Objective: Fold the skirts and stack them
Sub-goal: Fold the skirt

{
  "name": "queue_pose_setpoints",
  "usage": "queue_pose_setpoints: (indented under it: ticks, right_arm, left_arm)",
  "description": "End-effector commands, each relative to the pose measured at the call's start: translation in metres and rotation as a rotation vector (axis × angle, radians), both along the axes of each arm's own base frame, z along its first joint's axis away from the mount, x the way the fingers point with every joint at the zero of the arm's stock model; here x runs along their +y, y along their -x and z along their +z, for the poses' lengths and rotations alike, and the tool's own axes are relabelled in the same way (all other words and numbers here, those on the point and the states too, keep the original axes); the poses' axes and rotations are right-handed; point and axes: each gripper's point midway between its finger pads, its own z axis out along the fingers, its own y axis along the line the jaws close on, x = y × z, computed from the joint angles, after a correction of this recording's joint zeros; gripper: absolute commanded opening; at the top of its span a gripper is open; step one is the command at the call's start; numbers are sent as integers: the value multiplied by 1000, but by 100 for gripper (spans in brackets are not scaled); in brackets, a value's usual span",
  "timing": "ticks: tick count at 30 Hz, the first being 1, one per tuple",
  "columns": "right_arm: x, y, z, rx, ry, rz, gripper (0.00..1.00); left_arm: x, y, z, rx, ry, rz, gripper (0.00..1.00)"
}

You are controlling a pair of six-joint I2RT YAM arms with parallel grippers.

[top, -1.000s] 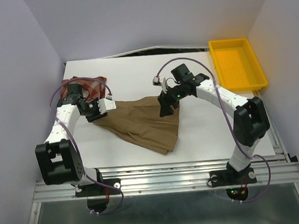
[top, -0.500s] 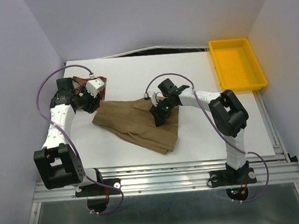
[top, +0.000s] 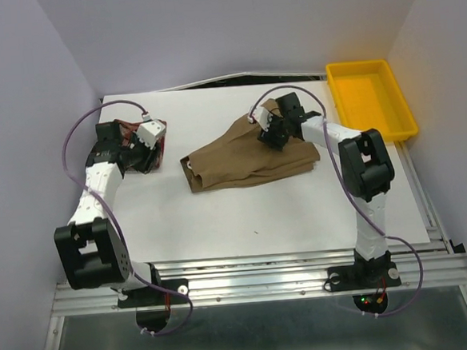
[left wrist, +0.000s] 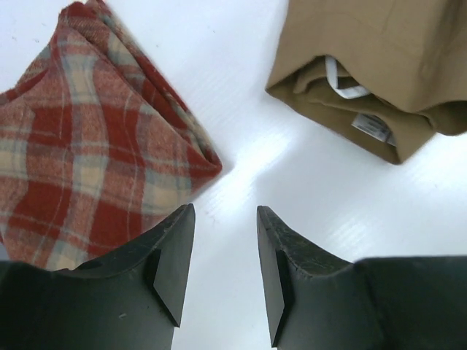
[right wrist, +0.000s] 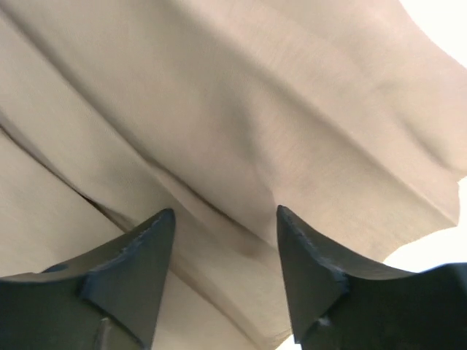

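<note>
The tan skirt lies folded across the middle of the table, its waistband and white label at the left end. My right gripper hovers over its back right part. In the right wrist view tan cloth fills the picture, and that gripper is open with a fold ridge below the gap. The plaid skirt lies folded at the back left, partly under my left arm. My left gripper is open over bare table beside the plaid corner, holding nothing.
A yellow tray stands at the back right corner, just beyond the right arm. The white tabletop runs from the skirts to the near edge. Pale walls close in the left, back and right sides.
The tan skirt, earlier spread diagonally toward the front, now lies folded farther back and to the right. My right gripper moved back and right with it. The left gripper stayed by the plaid skirt.
</note>
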Motion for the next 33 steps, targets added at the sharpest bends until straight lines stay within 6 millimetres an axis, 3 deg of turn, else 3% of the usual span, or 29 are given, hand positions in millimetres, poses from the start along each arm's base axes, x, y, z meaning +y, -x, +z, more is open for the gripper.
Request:
queue_pose_setpoints:
  ticks: [1,3,4,5,6,8,10,11,12,15,16,17,19,20,23,25,29,33]
  right_arm:
    - [42,-41,114,-229,-225,-26,66]
    - [48,-27,138,-177,-329,-72,69]
    - [52,-13,163,-165,-386,-55,69]
    - [53,0,167,-101,-432,-92,69]
    - [52,14,164,-49,-451,-107,69]
    - [47,36,180,-6,-497,-146,70]
    - [35,62,171,68,-494,-179,70]
    - [33,70,156,117,-481,-193,70]
    - [30,83,159,147,-494,-219,70]
    - [9,107,139,271,-492,-308,71]
    - [-7,107,134,305,-510,-358,71]
    - [-17,116,122,391,-528,-420,71]
    - [-45,117,114,492,-599,-511,71]
    - [-55,120,108,536,-622,-552,71]
    - [-75,139,83,701,-676,-628,70]
    - [-72,154,65,773,-672,-636,70]
    - [-70,160,23,906,-656,-706,68]
    - [-69,124,-7,920,-665,-752,66]
  left_arm:
    - [-5,-54,4,-51,-56,21,50]
    - [-17,-71,-6,-52,-86,7,50]
    - [-14,-83,-18,-29,-99,19,50]
    - [-25,-88,-24,-21,-95,-8,50]
    - [-37,-92,-28,-18,-96,-36,50]
    - [-45,-105,-45,12,-105,-46,48]
    - [-57,-110,-62,42,-119,-78,46]
    - [-62,-109,-68,50,-126,-94,45]
    - [-66,-106,-73,59,-134,-114,45]
    - [-85,-86,-93,108,-162,-195,41]
    - [-95,-77,-94,117,-160,-235,40]
    - [-98,-60,-104,159,-158,-258,39]
    - [-107,-43,-102,173,-143,-296,37]
    - [-115,-24,-112,211,-143,-319,37]
    - [-135,10,-114,264,-94,-355,37]
    - [-148,27,-113,292,-58,-373,36]
    - [-177,63,-100,344,35,-423,36]
    - [-181,68,-76,316,107,-396,41]
